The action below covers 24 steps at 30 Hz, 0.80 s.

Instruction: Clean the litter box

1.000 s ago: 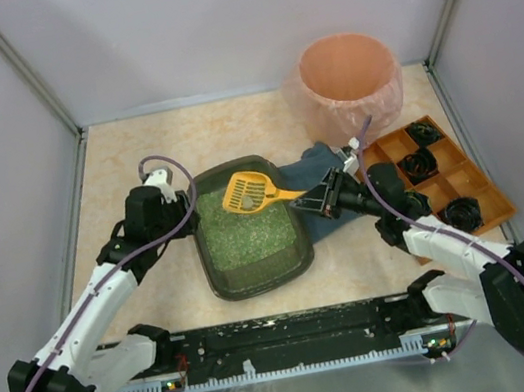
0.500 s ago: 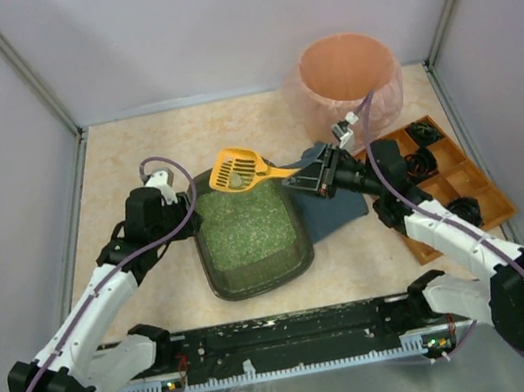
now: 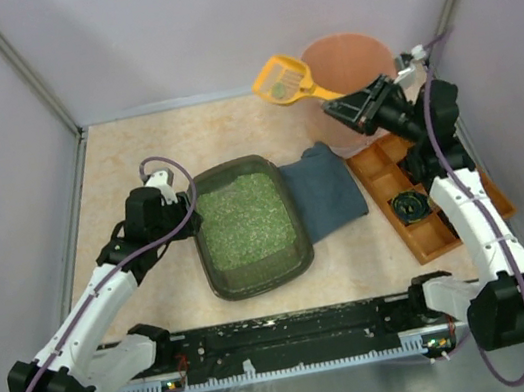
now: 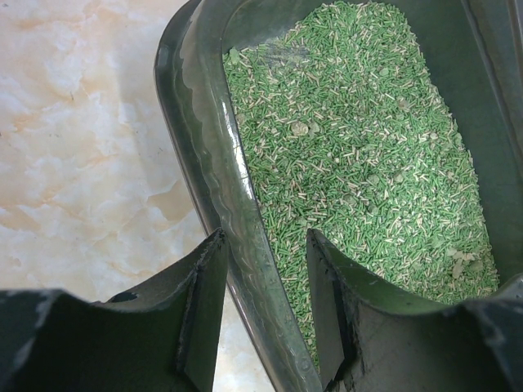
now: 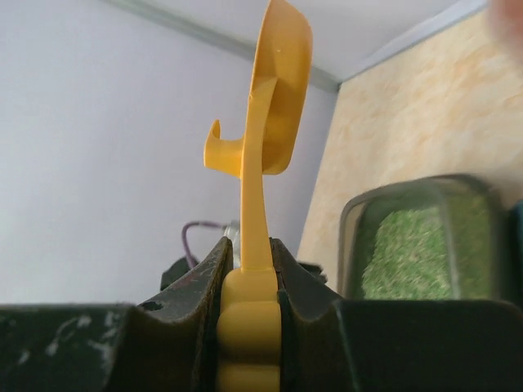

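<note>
From the top view I see the right gripper [image 3: 346,107] up beside the pink-lined bin [image 3: 361,65], jaws closed on the handle of the yellow scoop [image 3: 285,81], while the left gripper [image 3: 188,201] sits at the left rim of the litter box [image 3: 257,285]. On the left wrist view the jaws straddle that rim [image 4: 196,106], one outside and one over the green litter [image 4: 359,147], part open and not clamped on the wall between them. On the right wrist view the scoop's handle [image 5: 249,245] is pinched tight between the jaws, head upward, with the litter box [image 5: 409,237] low to their right.
</note>
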Each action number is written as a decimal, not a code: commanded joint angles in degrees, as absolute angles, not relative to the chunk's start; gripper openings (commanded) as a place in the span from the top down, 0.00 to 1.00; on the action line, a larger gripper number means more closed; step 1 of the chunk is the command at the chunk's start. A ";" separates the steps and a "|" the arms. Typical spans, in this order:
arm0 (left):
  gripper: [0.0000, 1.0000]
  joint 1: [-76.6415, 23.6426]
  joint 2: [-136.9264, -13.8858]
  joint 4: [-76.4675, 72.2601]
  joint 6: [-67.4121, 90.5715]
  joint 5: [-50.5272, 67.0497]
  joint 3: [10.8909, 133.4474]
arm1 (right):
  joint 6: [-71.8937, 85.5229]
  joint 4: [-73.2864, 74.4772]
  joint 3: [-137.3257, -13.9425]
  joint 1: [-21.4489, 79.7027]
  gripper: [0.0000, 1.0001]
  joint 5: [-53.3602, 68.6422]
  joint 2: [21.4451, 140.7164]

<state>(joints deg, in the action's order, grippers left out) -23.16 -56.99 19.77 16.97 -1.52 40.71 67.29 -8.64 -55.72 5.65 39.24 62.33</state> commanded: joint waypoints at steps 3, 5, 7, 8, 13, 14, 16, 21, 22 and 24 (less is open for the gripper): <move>0.50 -23.53 -56.51 20.22 17.40 -0.97 41.14 | 59.47 5.12 -65.39 -4.89 1.00 36.71 62.06; 0.50 -23.51 -56.39 20.13 17.40 -0.76 41.06 | 52.71 12.32 -69.64 -6.38 1.00 32.76 62.98; 0.50 -23.53 -56.35 20.08 17.40 -0.58 41.13 | 46.07 19.78 -73.66 -6.50 1.00 27.40 64.54; 0.50 -23.55 -56.38 20.12 17.36 -0.46 41.11 | 43.53 23.28 -75.55 -6.50 1.00 24.40 65.27; 0.50 -23.51 -56.27 19.96 17.39 -0.03 41.13 | 34.70 30.38 -80.38 -6.49 1.00 15.06 68.58; 0.50 -23.55 -56.29 19.91 17.40 0.00 41.13 | 33.27 31.47 -81.40 -6.38 1.00 14.30 69.70; 0.50 -23.50 -56.36 19.94 17.38 0.13 41.12 | 30.28 33.78 -84.14 -5.37 1.00 12.07 72.27; 0.50 -23.52 -56.32 19.99 17.36 0.09 41.08 | 21.34 41.27 -94.69 2.71 1.00 1.13 78.79; 0.50 -23.52 -56.29 19.99 17.37 0.04 41.13 | 20.07 42.47 -96.85 4.36 1.00 -1.01 79.83; 0.50 -23.42 -56.34 20.04 17.40 0.07 41.12 | 17.52 44.32 -100.12 6.91 1.00 -5.81 81.73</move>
